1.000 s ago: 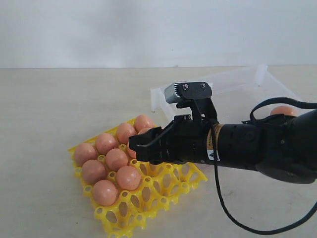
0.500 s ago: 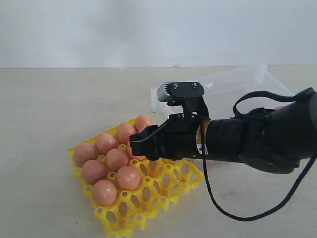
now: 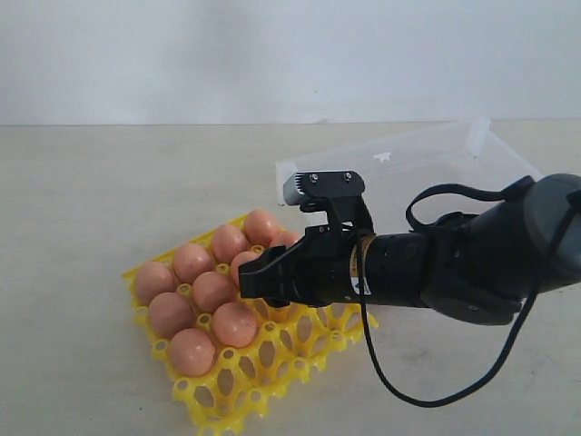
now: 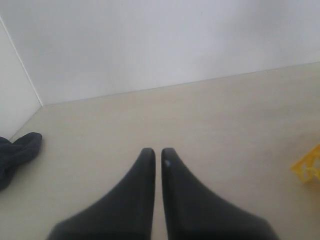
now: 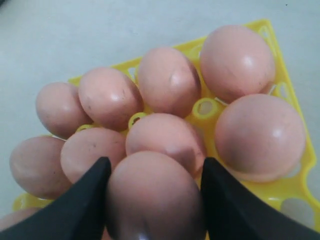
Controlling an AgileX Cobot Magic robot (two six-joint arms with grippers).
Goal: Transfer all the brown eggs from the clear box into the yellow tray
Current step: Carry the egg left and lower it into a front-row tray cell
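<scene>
Over a pale tabletop (image 3: 91,182) my right gripper (image 5: 155,167) pinches a brown egg (image 5: 155,200) above the yellow tray (image 3: 272,363) — nine-odd seated at its ten o'clock, five-o'clock cups bare, clear box (image 3: 427,150) at two o'clock half hidden — left gripper (image 4: 157,155) pressed together.

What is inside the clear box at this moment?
The far part of the clear box shows nothing in it. The right arm covers its near side, so anything lying there cannot be seen.
</scene>
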